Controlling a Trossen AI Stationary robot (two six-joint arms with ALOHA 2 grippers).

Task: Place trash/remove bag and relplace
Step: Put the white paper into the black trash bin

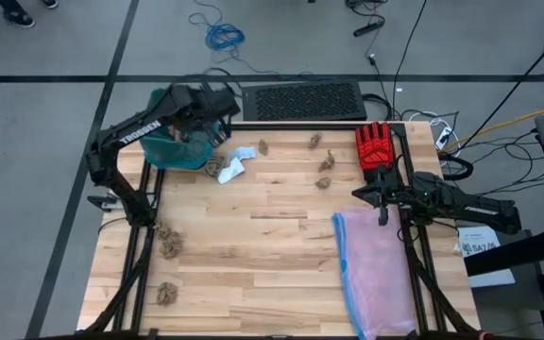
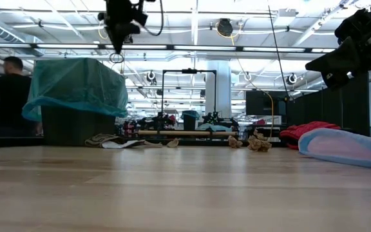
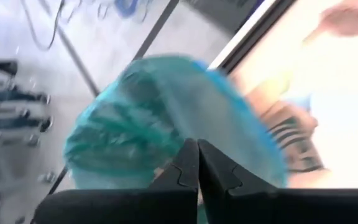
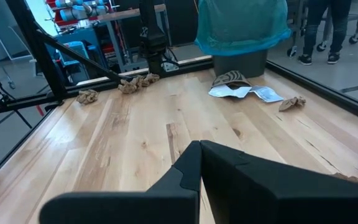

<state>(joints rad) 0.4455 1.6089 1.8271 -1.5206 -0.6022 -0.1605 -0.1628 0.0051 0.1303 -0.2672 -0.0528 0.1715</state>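
A dark bin [image 2: 69,125] stands at the table's far left corner, lined with the teal bag [image 1: 173,142], whose edge is draped over the rim [image 2: 76,87]. My left gripper [image 3: 197,158] hangs shut above the bin's opening [image 1: 211,113], with nothing between its fingers. Trash lies on the table: brown wads [image 1: 322,162] at the far middle, a wad and a white and pale-blue scrap [image 1: 237,162] beside the bin, and two wads [image 1: 168,241] near the left edge. My right gripper [image 4: 199,152] waits shut at the right edge [image 1: 382,206].
A red glove [image 1: 376,146] lies at the far right. A pale pink bag [image 1: 371,274] with a blue edge is spread along the near right. A black mat [image 1: 305,99] lies on the floor beyond the far edge. A person [image 2: 8,96] stands behind the bin.
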